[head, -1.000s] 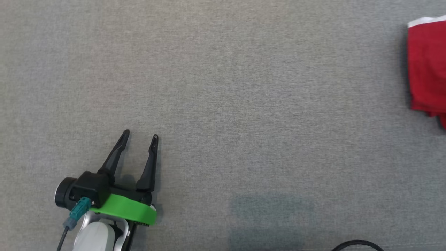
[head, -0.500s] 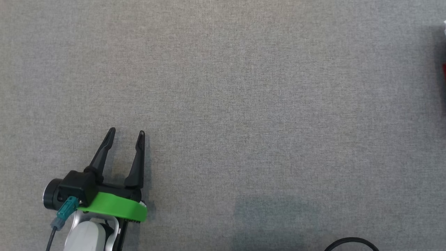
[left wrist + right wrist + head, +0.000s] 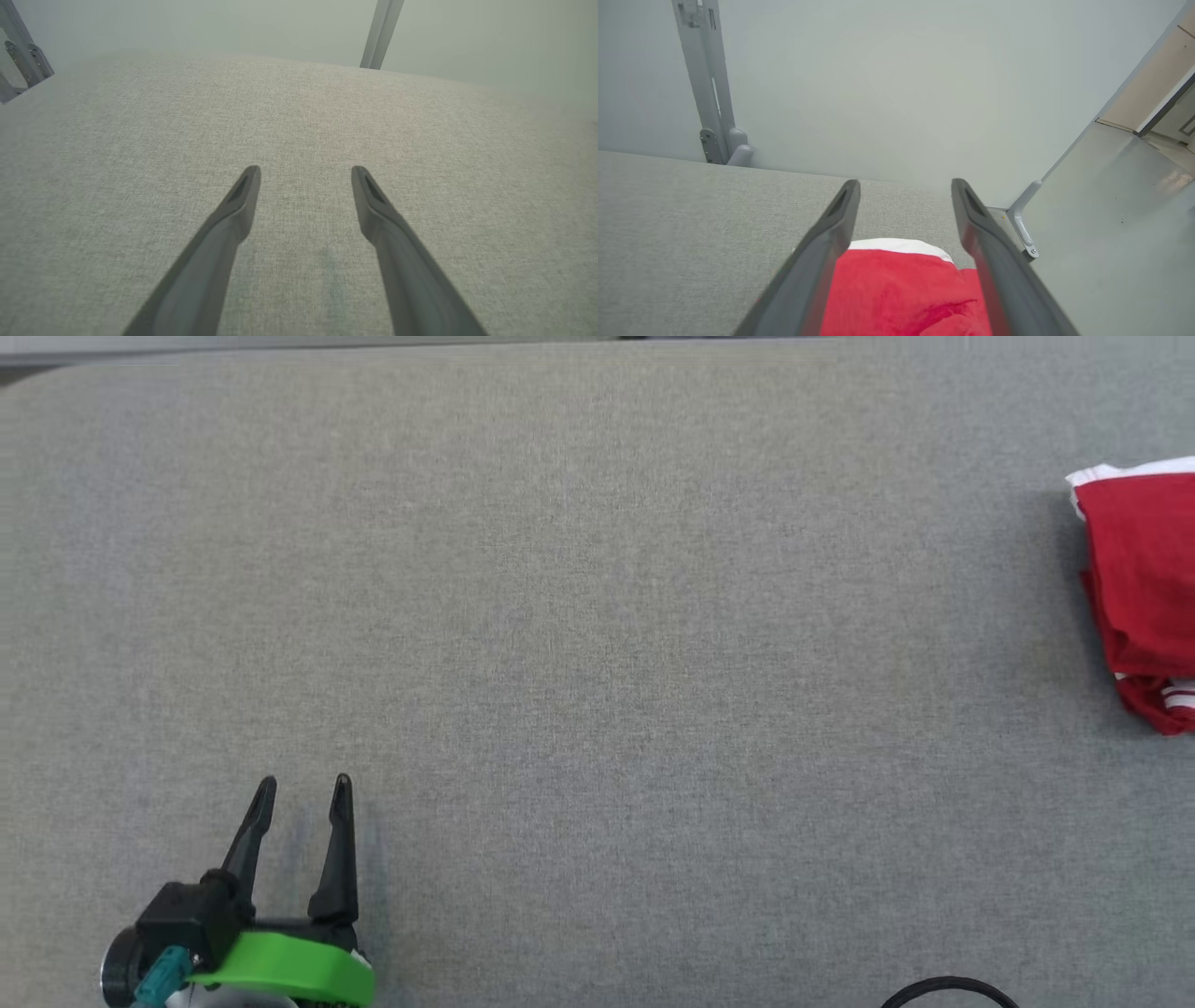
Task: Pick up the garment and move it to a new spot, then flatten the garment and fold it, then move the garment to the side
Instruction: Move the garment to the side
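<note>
The garment (image 3: 1141, 579) is a folded red piece with white trim, lying at the right edge of the grey table (image 3: 597, 616) in the head view. In the right wrist view the garment (image 3: 901, 294) lies below and between my right gripper (image 3: 905, 186), whose fingers stand apart with nothing held. My left gripper (image 3: 303, 789) is open at the lower left of the head view, far from the garment. In the left wrist view my left gripper (image 3: 306, 170) hovers open over bare grey cloth.
A black cable loop (image 3: 948, 989) shows at the bottom right of the head view. The table's far edge (image 3: 467, 347) runs along the top. Grey frame posts (image 3: 712, 93) and a metal bracket (image 3: 1022, 224) stand past the table's far edge.
The head camera has shifted, so the garment and the table's far edge are back in frame. My left gripper sits lower in the picture and stays open.
</note>
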Controlling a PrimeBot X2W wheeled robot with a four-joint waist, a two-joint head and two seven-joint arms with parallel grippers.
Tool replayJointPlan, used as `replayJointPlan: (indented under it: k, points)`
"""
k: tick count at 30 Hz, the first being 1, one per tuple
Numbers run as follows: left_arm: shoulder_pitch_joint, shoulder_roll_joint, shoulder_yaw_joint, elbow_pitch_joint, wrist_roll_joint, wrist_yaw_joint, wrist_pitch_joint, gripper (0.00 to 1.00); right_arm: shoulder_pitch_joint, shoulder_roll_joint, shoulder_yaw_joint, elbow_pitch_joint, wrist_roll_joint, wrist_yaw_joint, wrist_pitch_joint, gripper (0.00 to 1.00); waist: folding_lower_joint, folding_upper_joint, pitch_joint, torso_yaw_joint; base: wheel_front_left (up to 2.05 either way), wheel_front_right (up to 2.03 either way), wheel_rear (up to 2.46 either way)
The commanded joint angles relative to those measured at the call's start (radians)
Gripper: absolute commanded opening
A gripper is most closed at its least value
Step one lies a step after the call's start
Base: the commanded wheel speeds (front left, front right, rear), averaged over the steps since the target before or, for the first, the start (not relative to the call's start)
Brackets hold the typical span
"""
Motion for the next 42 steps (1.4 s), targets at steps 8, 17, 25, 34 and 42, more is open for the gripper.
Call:
replayJointPlan:
  k: [8, 17, 25, 34, 42]
  points:
    - [0.101, -0.024, 0.055, 0.040, 0.047, 0.000, -0.003, 1.00, 0.377, 0.225, -0.011, -0.197, 0.022, -0.002, -0.169, 1.00, 0.0000, -0.0001, -0.271, 0.003, 0.00, 0.00, 0.00]
    - [0.106, -0.014, 0.041, 0.106, 0.077, 0.000, -0.003, 1.00, 0.605, 0.389, 0.007, -0.138, -0.168, -0.002, -0.330, 1.00, 0.0000, -0.0001, -0.316, -0.009, 0.00, 0.00, 0.00]
    - [0.108, -0.014, 0.046, 0.093, 0.060, 0.000, -0.003, 1.00, 0.634, 0.390, 0.056, -0.139, -0.173, -0.002, -0.337, 1.00, 0.0000, -0.0001, -0.324, -0.010, 0.00, 0.00, 0.00]
    - [0.107, -0.015, 0.048, 0.077, 0.049, 0.000, -0.003, 1.00, 0.644, 0.391, 0.024, -0.160, -0.145, -0.002, -0.336, 1.00, 0.0000, -0.0001, -0.329, 0.005, 0.00, 0.00, 0.00]
    - [0.107, -0.010, 0.046, 0.075, 0.046, 0.000, -0.002, 1.00, 0.652, 0.392, 0.024, -0.155, -0.134, -0.002, -0.337, 1.00, 0.0000, -0.0001, -0.332, 0.010, 0.00, 0.00, 0.00]
